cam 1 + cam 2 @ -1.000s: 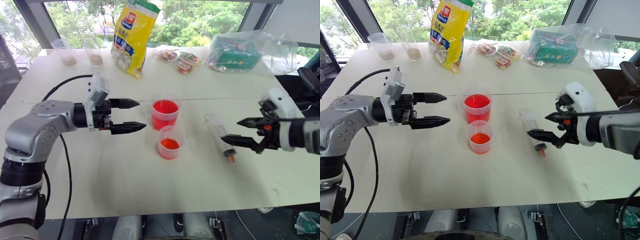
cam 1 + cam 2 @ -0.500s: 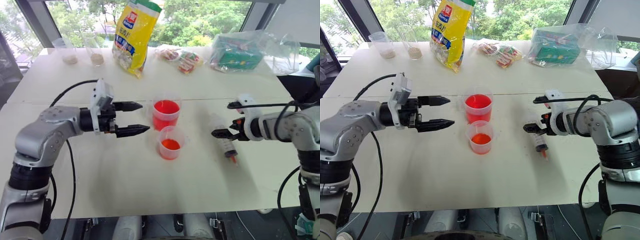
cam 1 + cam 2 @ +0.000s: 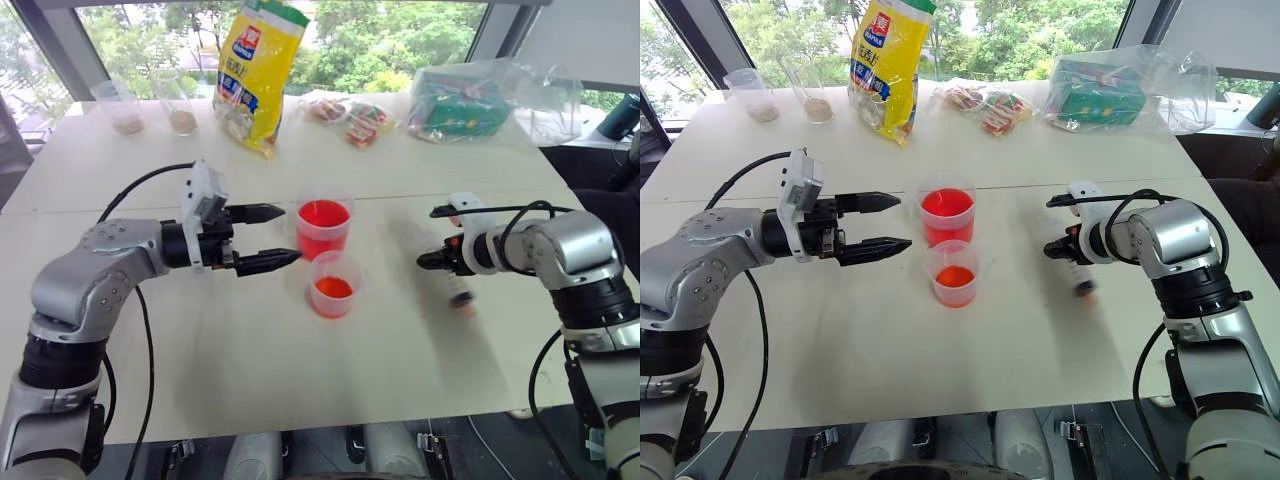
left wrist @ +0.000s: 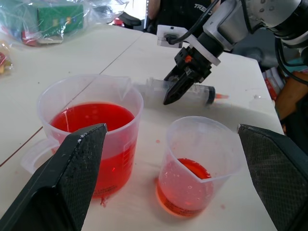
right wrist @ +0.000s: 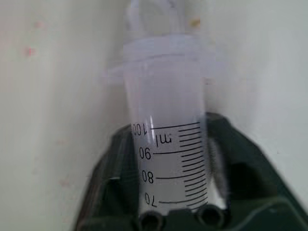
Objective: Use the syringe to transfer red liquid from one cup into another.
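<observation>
The syringe (image 4: 195, 91) lies on the white table right of the cups, its red-orange tip toward the near edge. My right gripper (image 3: 1050, 247) is shut on its clear barrel (image 5: 168, 96), with the black marks showing between the fingers. The taller cup (image 3: 323, 225) holds red liquid (image 4: 91, 118) to well below the rim. Just in front of it stands the shorter cup (image 3: 333, 285) with a little orange-red liquid. My left gripper (image 3: 288, 235) hovers open just left of the two cups, pointing at them with nothing between its fingers.
Along the far side of the table are a yellow bag (image 3: 255, 70), two small cups of powder (image 3: 127, 108), snack packets (image 3: 355, 118) and a clear bag with a green box (image 3: 470, 100). A black cable (image 3: 140, 330) hangs from my left arm.
My right gripper dropped forward and down onto the syringe and closed on its barrel. The left gripper stayed open beside the cups.
</observation>
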